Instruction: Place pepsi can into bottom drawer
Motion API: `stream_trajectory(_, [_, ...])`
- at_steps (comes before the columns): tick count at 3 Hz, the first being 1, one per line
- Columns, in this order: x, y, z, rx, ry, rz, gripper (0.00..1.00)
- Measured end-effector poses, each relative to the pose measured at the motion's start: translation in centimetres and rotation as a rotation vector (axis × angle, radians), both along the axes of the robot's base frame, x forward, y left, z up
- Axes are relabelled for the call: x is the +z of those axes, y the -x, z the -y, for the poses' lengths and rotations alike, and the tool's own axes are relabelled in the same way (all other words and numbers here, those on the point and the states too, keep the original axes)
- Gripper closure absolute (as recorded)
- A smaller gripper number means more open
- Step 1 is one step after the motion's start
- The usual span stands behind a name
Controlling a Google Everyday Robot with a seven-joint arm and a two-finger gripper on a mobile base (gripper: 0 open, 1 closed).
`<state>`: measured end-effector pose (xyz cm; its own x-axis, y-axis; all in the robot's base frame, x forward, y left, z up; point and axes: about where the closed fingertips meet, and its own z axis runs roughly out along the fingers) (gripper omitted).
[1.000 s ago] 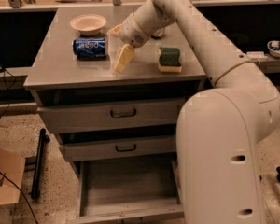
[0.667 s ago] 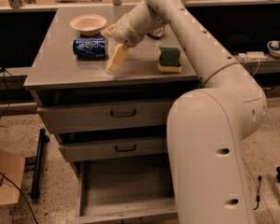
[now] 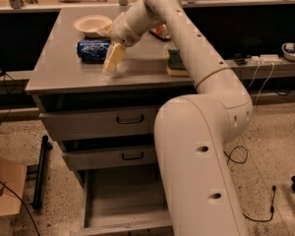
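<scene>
Our gripper [image 3: 112, 58] hangs just right of the pepsi can [image 3: 92, 50], which lies on its side on the cabinet top [image 3: 64, 75]. The gripper is parted, not clenched. The bottom drawer [image 3: 123, 200] stands open and holds no can, so by our reckoning grasping, carrying and placing all remain.

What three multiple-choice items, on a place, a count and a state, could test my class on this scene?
1. Where is the pepsi can? A on the cabinet top, beside the gripper; B on the floor; C in a drawer.
2. How many drawers does the cabinet have? A two; B three; C five.
3. What state is the bottom drawer in? A shut; B pulled open; C taken out.
Key: 1 A, it lies by the gripper; 2 B, three fronts stacked; 3 B, its grey floor shows.
</scene>
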<state>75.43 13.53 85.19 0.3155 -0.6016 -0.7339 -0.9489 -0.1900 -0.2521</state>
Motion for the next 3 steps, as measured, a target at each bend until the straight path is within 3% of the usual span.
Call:
stream_trajectory(1, [-0.56,-0.76,-1.02,0.012,-0.011,-0.007,0.15])
stream_trajectory(3, [-0.59,-1.68,-1.31,0.013,-0.014,0.005,0.77])
